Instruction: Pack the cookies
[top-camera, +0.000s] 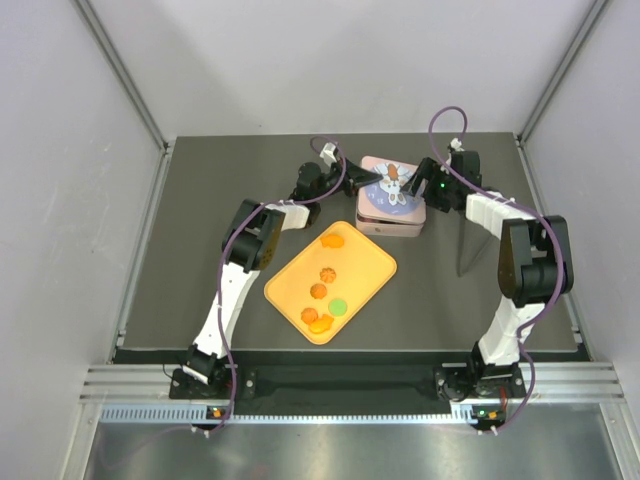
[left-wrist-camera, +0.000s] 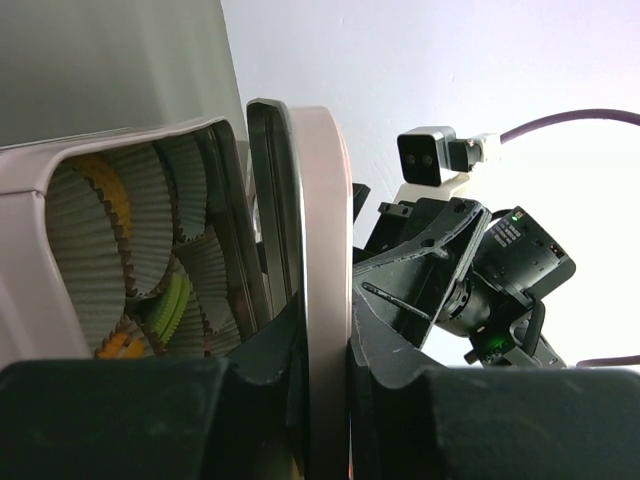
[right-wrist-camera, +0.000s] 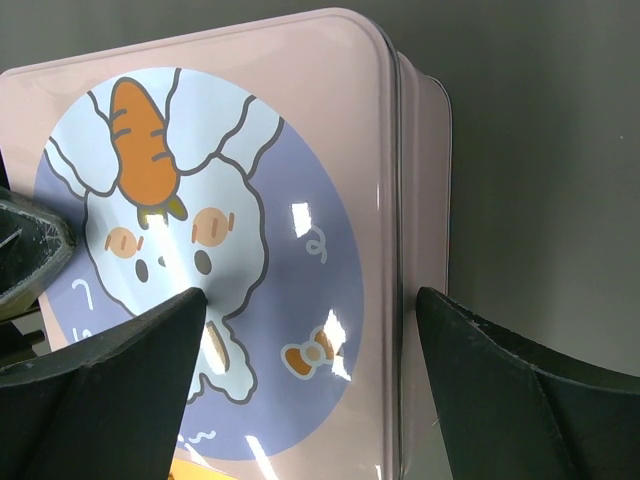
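- On the dark table (top-camera: 200, 250), seen from above, an orange tray (top-camera: 375, 262) lies between the two arms, turned at a slant. Six of the cookies (top-camera: 326, 274) lie loose on it: five orange and one green, spread from its far corner to its near one.
- Just beyond the tray sits a pink tin (top-camera: 392, 227) with its lid (top-camera: 395, 195) over it. The left gripper (top-camera: 362, 181) meets the lid at its left edge, and the right gripper (top-camera: 423, 189) hangs at its right edge.
- At the left wrist, the two dark fingers are clamped on the lid's rim, which runs straight up between them.
- The lid stands tilted off the tin on this side, leaving a wedge of a gap. Through it show grey pleated paper cups (left-wrist-camera: 150, 225), and more cookies lie in them: a yellow-orange one, a green one and an orange one.
- Beyond the lid, the right arm (left-wrist-camera: 500, 270) and its small wrist camera (left-wrist-camera: 432, 158) face this view.
- At the right wrist, the fingers stand wide apart and hold nothing. One hangs over the lid's printed rabbit, the other over bare table past the tin's side wall. The lid's edge lies between them.
- A carrot is printed near the lid's far corner. No cookies show in this view.
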